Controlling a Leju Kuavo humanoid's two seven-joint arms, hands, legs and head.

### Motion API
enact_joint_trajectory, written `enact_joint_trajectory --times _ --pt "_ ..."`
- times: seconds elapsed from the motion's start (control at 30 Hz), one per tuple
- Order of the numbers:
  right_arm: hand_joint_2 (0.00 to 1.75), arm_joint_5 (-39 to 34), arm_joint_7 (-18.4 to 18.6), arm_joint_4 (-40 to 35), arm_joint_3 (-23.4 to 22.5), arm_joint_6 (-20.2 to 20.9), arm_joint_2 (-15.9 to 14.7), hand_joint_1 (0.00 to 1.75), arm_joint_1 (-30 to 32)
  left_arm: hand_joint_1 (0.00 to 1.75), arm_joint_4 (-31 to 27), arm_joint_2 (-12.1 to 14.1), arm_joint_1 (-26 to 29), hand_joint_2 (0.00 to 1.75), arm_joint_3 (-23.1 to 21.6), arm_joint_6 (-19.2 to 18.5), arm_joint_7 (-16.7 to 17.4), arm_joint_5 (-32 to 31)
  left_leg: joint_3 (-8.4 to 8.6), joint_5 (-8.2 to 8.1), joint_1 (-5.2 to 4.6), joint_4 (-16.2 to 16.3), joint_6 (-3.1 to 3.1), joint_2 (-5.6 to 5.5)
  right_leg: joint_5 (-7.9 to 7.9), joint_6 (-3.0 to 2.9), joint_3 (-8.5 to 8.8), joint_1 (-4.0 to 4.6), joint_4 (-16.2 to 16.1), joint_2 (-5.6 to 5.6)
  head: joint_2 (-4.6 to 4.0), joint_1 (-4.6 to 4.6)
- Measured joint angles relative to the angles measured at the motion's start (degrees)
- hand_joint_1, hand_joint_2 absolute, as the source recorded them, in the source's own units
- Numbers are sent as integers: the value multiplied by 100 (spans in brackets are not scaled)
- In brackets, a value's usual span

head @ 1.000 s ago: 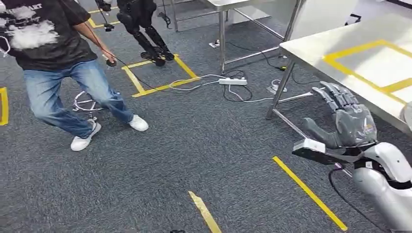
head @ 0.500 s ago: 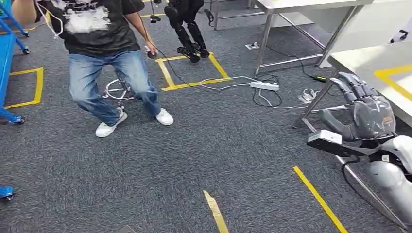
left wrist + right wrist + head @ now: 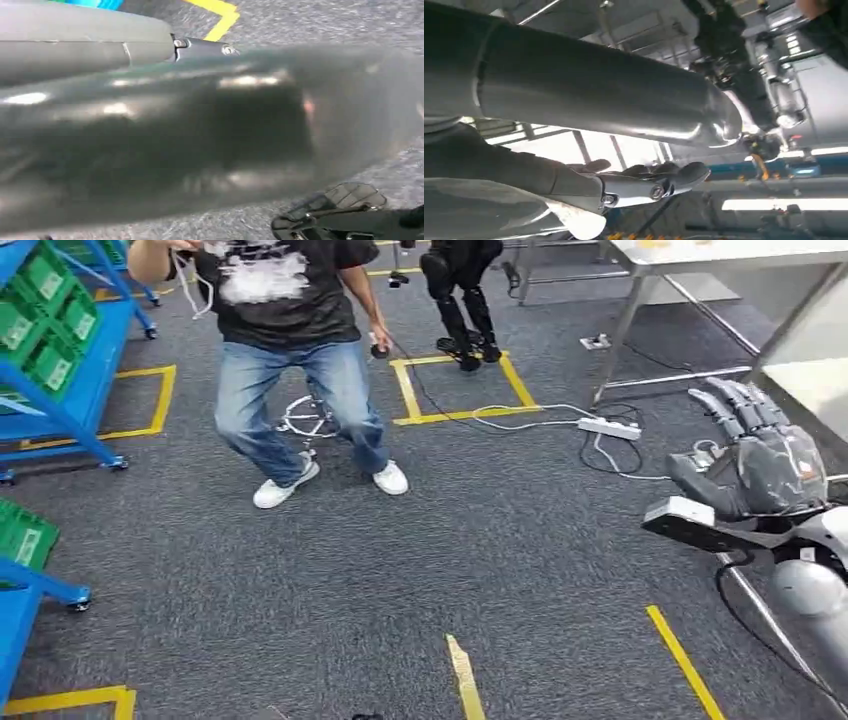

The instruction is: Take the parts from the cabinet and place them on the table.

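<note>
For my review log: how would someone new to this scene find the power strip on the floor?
Start at the yellow tape square on the grey carpet, beside the person in jeans. A white cable runs from its corner to the white power strip, lying flat near the metal table's leg. It is the one long white block among loose cables.

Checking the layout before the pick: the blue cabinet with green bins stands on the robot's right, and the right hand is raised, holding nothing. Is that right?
Not quite. In the head view the blue cabinet with its green bins stands on the robot's left, not its right. The rest holds: the right hand is raised, fingers apart, holding nothing.
</note>
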Motion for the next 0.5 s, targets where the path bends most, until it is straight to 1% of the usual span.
enact_joint_trajectory --times 0.03,0.07,0.1,0.13,0.17,0.2,0.27,0.3,0.33,0.37,0.4,0.43,0.47,0.5 --pt "0 0 0 15 4 2 0 0 29 0 0 4 14 0 0 0 0 -2 89 148 20 -162 -22 12 -11 14 6 -7 1 -55 0 0" --pt "0 0 0 28 9 2 0 0 54 0 0 11 26 0 0 0 0 -6 307 401 38 -594 -41 49 -25 35 17 -21 6 -113 0 0" --pt "0 -2 -2 37 13 2 0 0 65 0 0 13 28 0 0 0 -2 -9 568 637 45 -1100 -52 129 -43 62 35 -33 16 -159 0 -2" --pt "0 -2 -2 41 17 0 0 0 69 0 0 9 28 0 0 0 -11 -11 795 772 42 -1557 -51 365 -68 101 46 -26 32 -199 0 -7" --pt "0 0 -2 44 17 -2 -2 0 86 0 0 7 12 0 -2 0 -11 -18 850 680 -42 -1697 -32 495 -98 148 22 19 72 -243 0 -22" --pt "0 15 -2 59 22 -2 -11 0 96 0 0 7 7 0 -2 0 -11 -20 822 683 -19 -1674 64 434 -100 167 21 24 65 -281 0 -2" --pt "0 46 -7 68 42 0 -11 0 117 0 0 7 39 0 -2 2 -9 -20 806 671 -43 -1676 131 321 -122 208 63 18 48 -403 0 -4" --pt "0 61 -9 68 46 0 -11 0 130 0 0 7 46 0 -2 0 -11 -20 822 690 -33 -1698 177 270 -151 243 78 8 50 -454 0 -13" --pt "0 70 -9 68 46 2 -18 0 142 0 0 0 57 0 -2 -2 -22 -20 840 703 -7 -1715 210 216 -246 285 22 -24 133 -299 2 4" --pt "0 77 -9 68 46 2 -22 0 147 0 0 11 48 0 -2 -2 -28 -20 837 705 -3 -1715 254 165 -414 289 -102 -30 402 -48 0 28" --pt "0 92 -9 74 46 6 -43 0 158 0 0 15 35 0 -2 -2 -31 -20 834 707 -4 -1714 284 111 -618 293 -327 -37 850 86 0 54" --pt "0 109 -9 85 52 13 -44 0 179 0 0 13 31 0 -2 -2 -28 -17 833 707 -11 -1713 287 46 -807 299 -584 -35 1345 148 2 61" --pt "0 118 -7 101 74 26 -44 0 203 0 0 13 31 0 -2 0 -26 -17 834 706 -19 -1711 288 -17 -924 300 -828 -33 1775 173 0 63" --pt "0 129 -7 114 92 28 -44 0 228 0 0 11 38 0 -2 0 -26 -17 836 706 -27 -1711 288 -73 -909 294 -961 -33 1950 178 0 66"
